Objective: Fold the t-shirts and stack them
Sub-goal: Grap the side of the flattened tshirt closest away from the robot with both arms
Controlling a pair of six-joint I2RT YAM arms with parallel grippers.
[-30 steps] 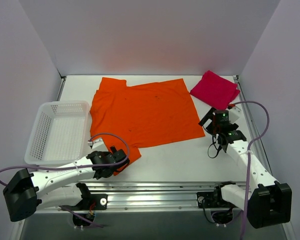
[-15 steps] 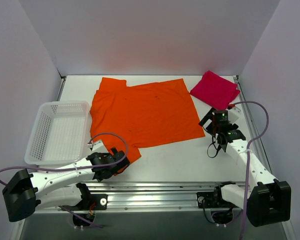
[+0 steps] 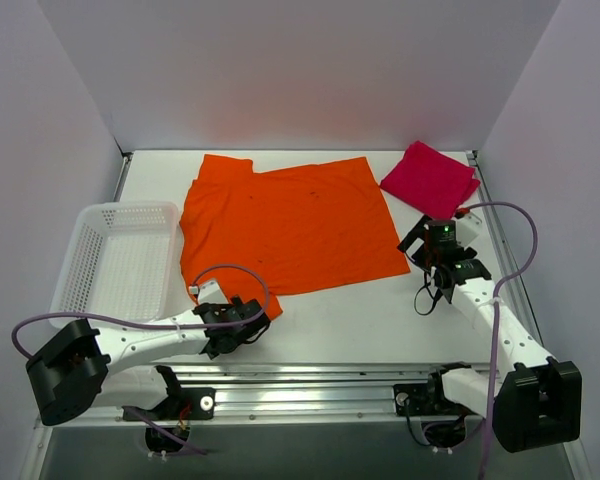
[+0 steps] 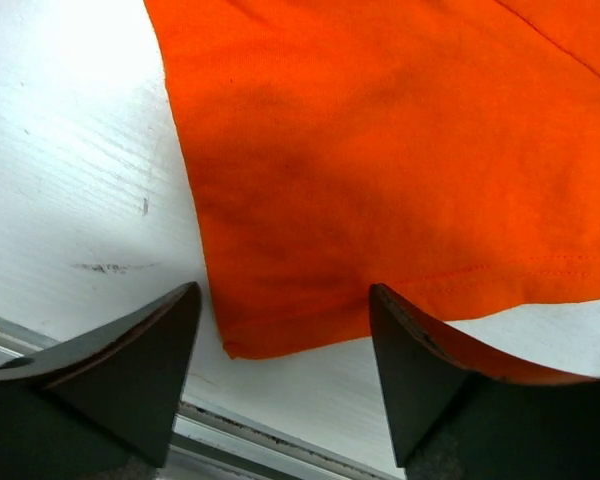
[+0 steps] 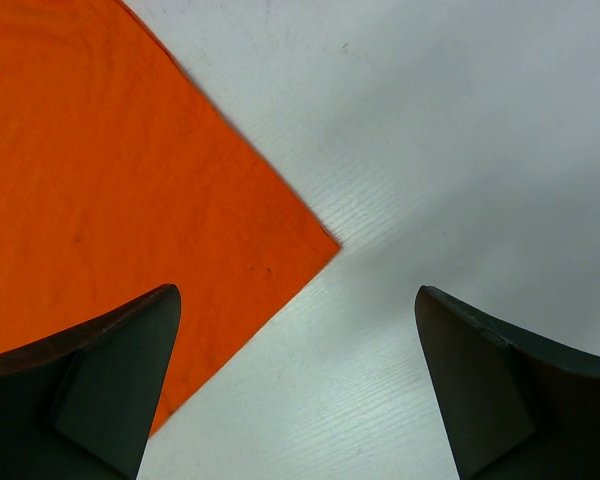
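The orange t-shirt (image 3: 290, 225) lies spread flat on the table's middle. Its near-left sleeve (image 4: 380, 200) lies under my left gripper (image 3: 252, 322), which is open and empty, with the sleeve's corner (image 4: 230, 348) between the fingertips. The crimson-pink shirt (image 3: 432, 178) lies folded at the back right. My right gripper (image 3: 417, 240) is open and empty just right of the orange shirt's near-right corner (image 5: 335, 243), which shows between its fingers above the bare table.
A white mesh basket (image 3: 115, 262) stands at the left, next to the orange shirt. A metal rail (image 3: 320, 375) runs along the table's near edge. Grey walls close in the back and both sides.
My left gripper has moved right slightly and come down closer to the near-left sleeve. The right arm has hardly moved.
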